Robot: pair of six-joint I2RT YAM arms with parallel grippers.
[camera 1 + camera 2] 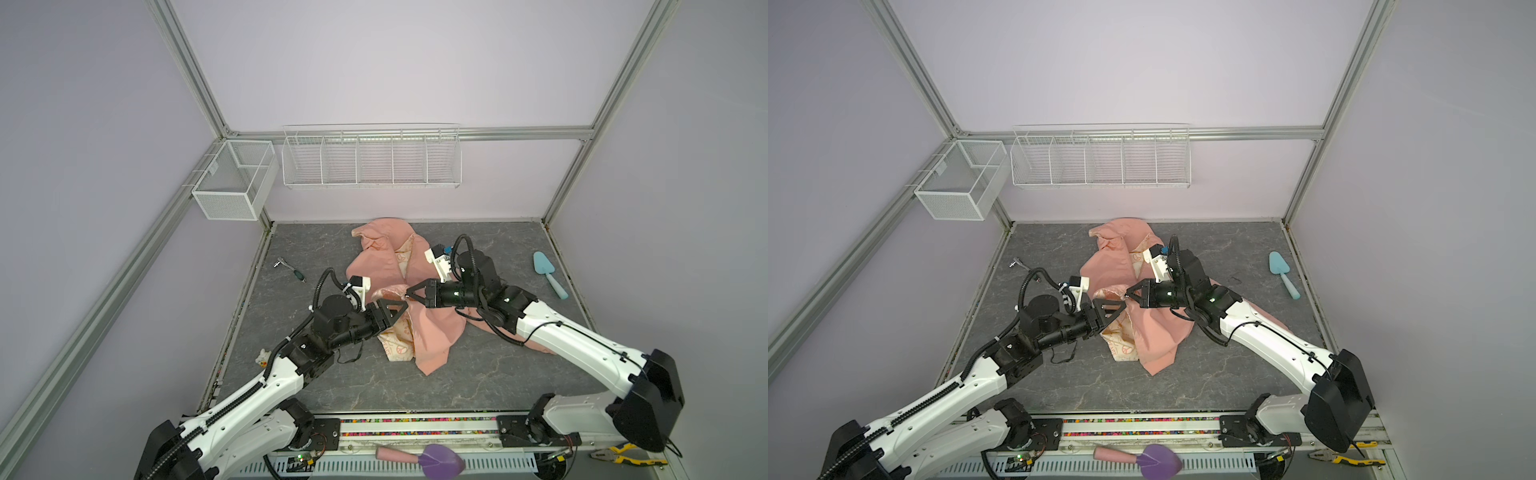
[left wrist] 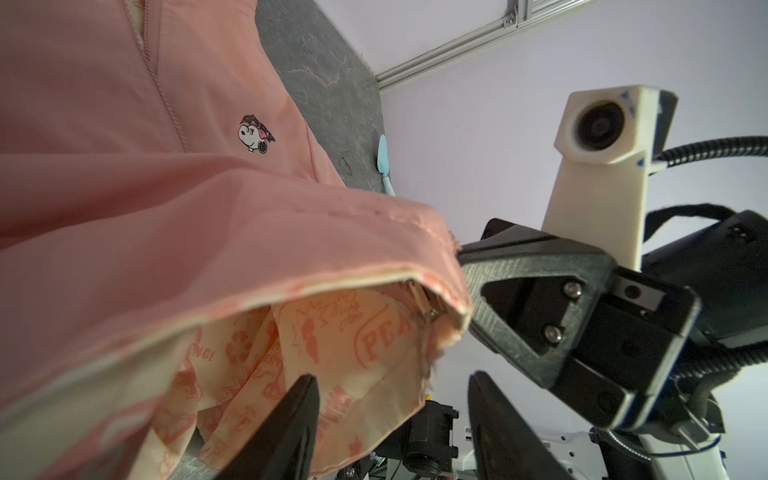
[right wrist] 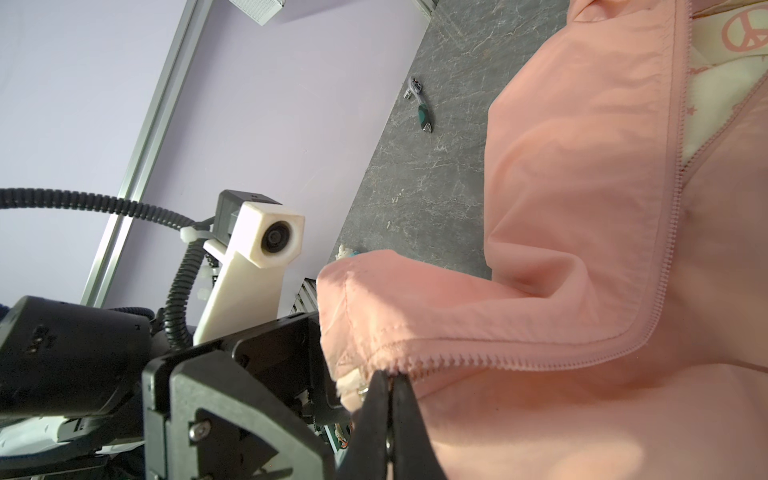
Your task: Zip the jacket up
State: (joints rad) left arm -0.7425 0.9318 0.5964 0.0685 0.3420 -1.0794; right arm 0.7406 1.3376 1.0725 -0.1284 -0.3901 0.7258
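Right pincer (image 3: 388,380) clamped on salmon-pink hooded zip jacket (image 1: 374,266) at zipper foot — hem raised for access; left pincer (image 2: 390,378) agape alongside, empty.

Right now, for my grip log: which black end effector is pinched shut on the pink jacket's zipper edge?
The right end effector: its jaws are closed on the zipper edge of the salmon-pink hooded jacket. The left end effector stands open.

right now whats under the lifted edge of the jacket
Cream printed lining and a small metal zip piece show under the jacket edge; the table directly below is hidden by cloth.
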